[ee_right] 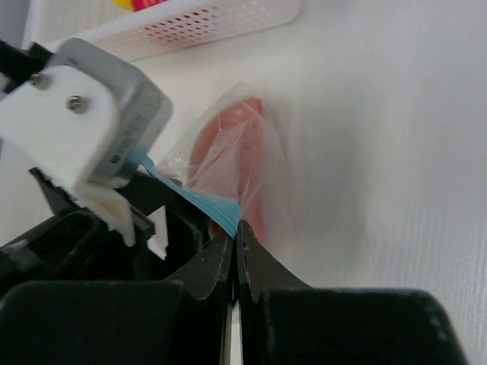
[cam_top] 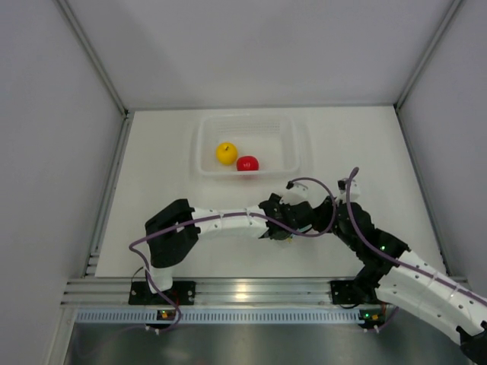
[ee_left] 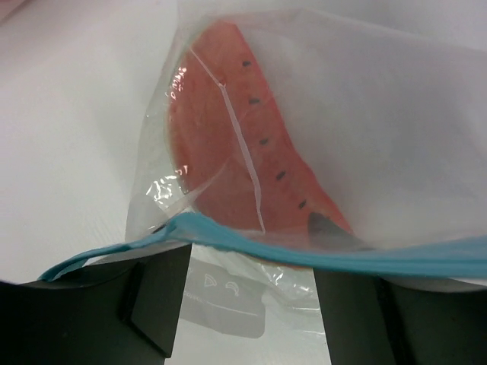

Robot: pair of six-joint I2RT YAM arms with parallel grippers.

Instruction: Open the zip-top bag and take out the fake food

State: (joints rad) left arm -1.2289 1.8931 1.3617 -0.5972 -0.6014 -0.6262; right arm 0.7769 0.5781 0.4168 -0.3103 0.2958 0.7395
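Observation:
The zip-top bag [ee_left: 365,114] lies on the white table between my two grippers, its light blue zip strip [ee_left: 319,255] running across the left wrist view. A long red-orange piece with dark specks [ee_left: 236,152] is inside it. My left gripper [ee_left: 251,304] is open, its fingers [ee_left: 152,304] wide apart at the bag's mouth, with the strip across their tips. My right gripper [ee_right: 236,228] is shut on the blue strip [ee_right: 198,199] at the bag's edge [ee_right: 243,152]. From above, both grippers [cam_top: 280,220] [cam_top: 306,217] meet and hide the bag. The yellow fruit [cam_top: 226,153] and red fruit [cam_top: 247,163] lie in the tray.
A rigid clear perforated tray [cam_top: 297,144] stands at the back centre, holding the two round fruits. Its rim shows in the right wrist view [ee_right: 213,23]. Grey walls close in the table on three sides. The left arm's wrist body [ee_right: 99,114] is close beside my right gripper.

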